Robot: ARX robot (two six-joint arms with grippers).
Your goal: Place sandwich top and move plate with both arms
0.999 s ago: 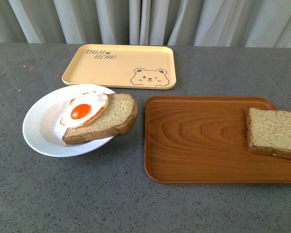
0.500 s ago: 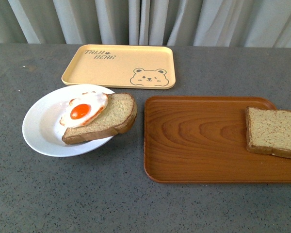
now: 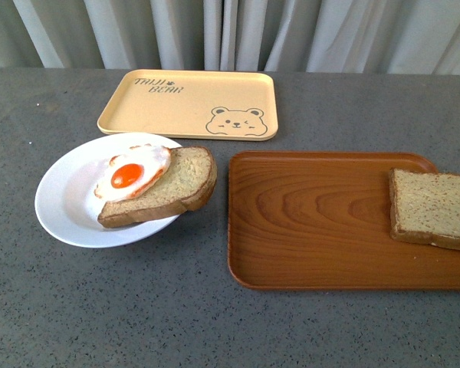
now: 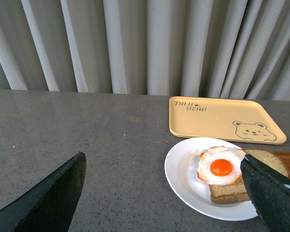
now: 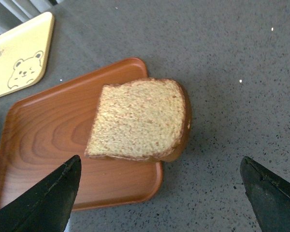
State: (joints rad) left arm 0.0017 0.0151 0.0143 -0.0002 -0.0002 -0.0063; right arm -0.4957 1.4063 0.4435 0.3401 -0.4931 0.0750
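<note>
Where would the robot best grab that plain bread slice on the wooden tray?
The bread slice lies flat, its rounded crust end overhanging the wooden tray, so probably pinch that end from beyond the tray's rim, one finger underneath.

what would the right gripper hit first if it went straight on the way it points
Probably the sandwich top, which lies right ahead of the open right gripper and overhangs the edge of the wooden tray. How far off it is, the picture does not show.

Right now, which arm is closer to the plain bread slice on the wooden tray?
The right arm. Its open jaws frame the bread slice from above. The left arm has its open jaws facing the white plate instead; the slice is outside that view.
</note>
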